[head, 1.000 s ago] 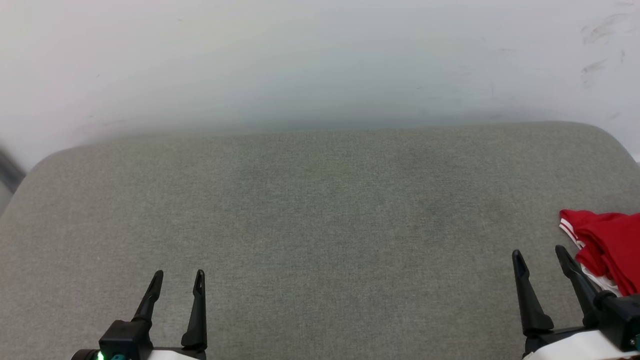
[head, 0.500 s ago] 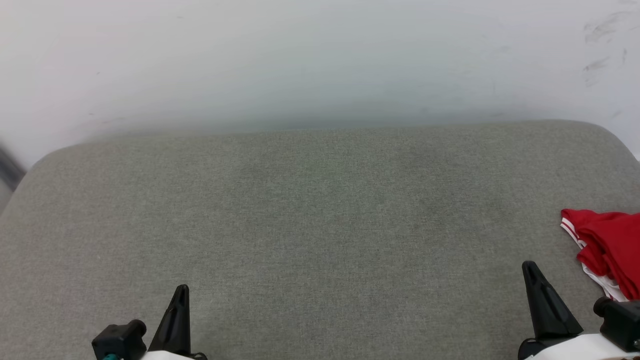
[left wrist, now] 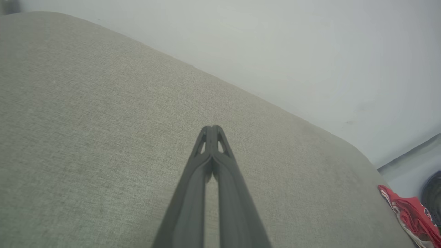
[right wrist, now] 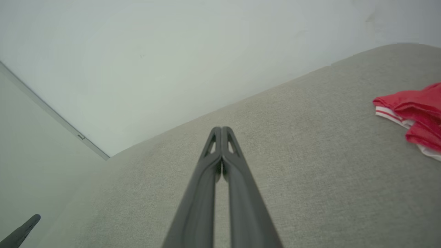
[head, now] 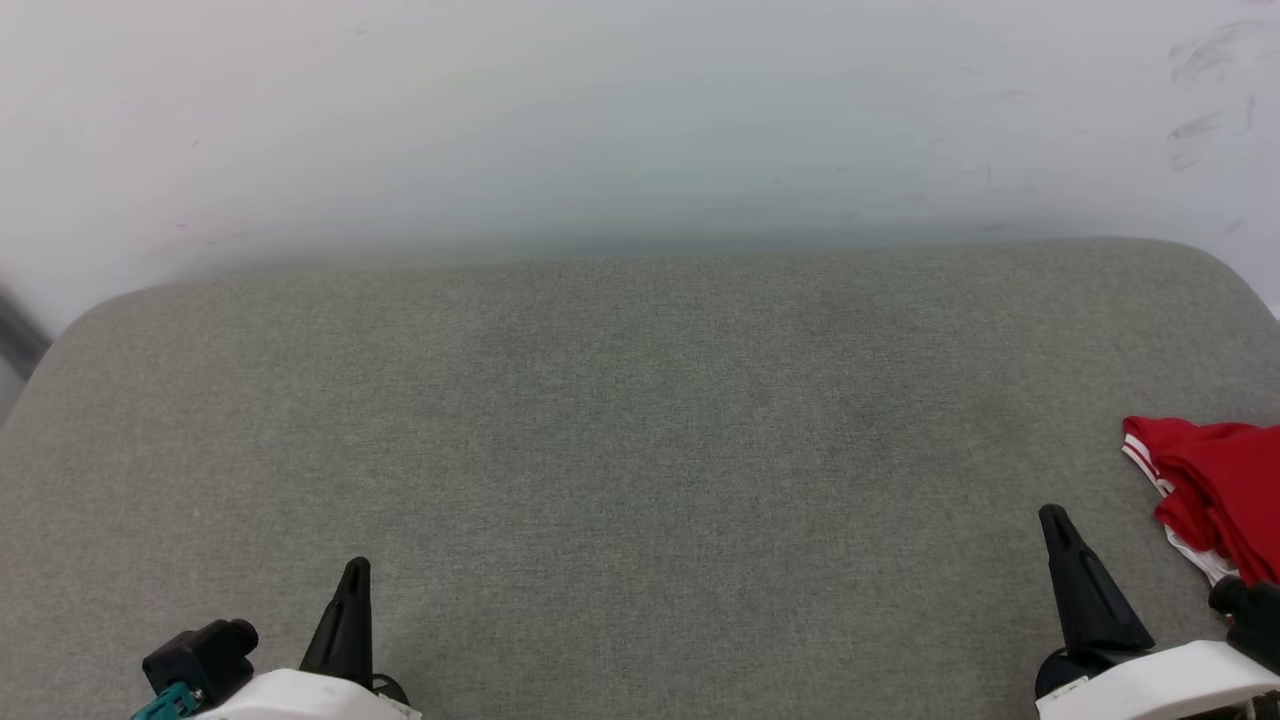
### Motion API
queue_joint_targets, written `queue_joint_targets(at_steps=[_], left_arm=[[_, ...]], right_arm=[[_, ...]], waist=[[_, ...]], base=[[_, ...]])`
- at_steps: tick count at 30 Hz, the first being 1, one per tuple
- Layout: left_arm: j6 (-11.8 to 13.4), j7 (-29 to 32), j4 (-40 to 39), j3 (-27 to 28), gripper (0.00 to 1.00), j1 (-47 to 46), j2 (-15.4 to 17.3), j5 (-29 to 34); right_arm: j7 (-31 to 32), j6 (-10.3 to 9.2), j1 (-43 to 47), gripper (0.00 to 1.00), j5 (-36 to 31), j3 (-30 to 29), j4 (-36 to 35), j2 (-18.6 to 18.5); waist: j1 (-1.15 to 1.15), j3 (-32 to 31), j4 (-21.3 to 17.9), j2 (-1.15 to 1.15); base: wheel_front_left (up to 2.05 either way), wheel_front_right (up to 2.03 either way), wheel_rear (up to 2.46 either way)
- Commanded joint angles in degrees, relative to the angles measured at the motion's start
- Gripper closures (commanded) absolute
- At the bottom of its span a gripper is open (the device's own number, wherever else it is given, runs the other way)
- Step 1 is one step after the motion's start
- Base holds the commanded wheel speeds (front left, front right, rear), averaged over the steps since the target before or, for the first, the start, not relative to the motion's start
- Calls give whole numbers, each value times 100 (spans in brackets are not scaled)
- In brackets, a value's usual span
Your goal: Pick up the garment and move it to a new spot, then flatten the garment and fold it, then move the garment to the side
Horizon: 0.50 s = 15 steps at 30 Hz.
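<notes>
1. A grey upholstered surface (head: pixel 640 420) with rounded far corners is recorded across the head view. A pale wall (head: pixel 640 120) is seen behind it, with faint scuffs at the upper right.
2. The garment (head: pixel 1215 490) is found crumpled at the right edge of the surface and is cut off by the frame. Red cloth is seen in loose folds, with a white band edged in red stripes along its left side.
3. The left gripper (head: pixel 355 575) is noted at the lower left of the head view. Its fingers are pressed together into a single point, and nothing is held. In the left wrist view the tips are seen touching, with a thin slit lower down.
4. The right gripper (head: pixel 1053 518) is noted at the lower right, with its fingers likewise together and empty. The garment is seen near it, on its right, and apart from it.
5. In the right wrist view the garment is placed at the right edge, off the line of the fingers.
6. Neither gripper's fingertips touch the surface.
</notes>
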Motion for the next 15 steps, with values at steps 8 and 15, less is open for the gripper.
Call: queue_joint_targets(at_steps=[8, 15], left_arm=[[-147, 158, 55, 162, 100, -272, -59, -692], [-242, 287, 132, 264, 100, -365, -126, -1206]], right_arm=[[13, -1, -283, 100, 832, 3, 155, -79], [32, -1, -397, 100, 1441, -2, 331, -95]], waist=[[0, 10, 1, 0], [0, 21, 2, 0]], base=[[0, 0, 0], [0, 0, 0]])
